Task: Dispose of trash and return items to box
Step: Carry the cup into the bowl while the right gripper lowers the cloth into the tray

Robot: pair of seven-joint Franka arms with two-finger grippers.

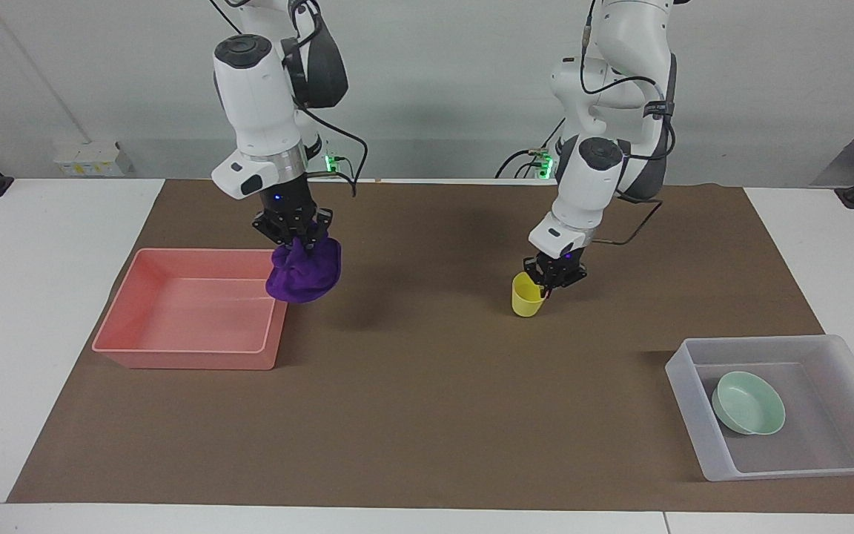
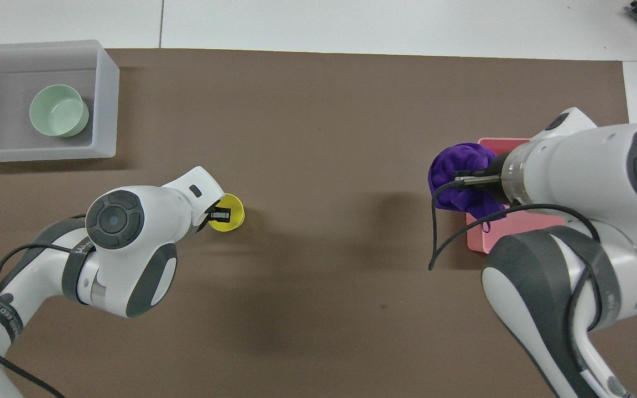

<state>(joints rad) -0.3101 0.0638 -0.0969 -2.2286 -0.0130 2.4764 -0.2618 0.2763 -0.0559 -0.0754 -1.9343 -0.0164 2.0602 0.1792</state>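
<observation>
Holding purple cloth [image 1: 304,273] over pink bin [image 1: 191,350], cup [image 1: 526,295] pinched

One camera sits high across the desk from the two arms and looks back at them, taking in the whole brown mat [image 1: 427,415] and both desk ends. The other hangs above the robots' own edge, looking steeply down and forward, closer in. Both show the pink bin [image 1: 190,308] [image 2: 523,226] and the translucent tray [image 1: 790,404] [image 2: 42,99], on swapped sides.
</observation>
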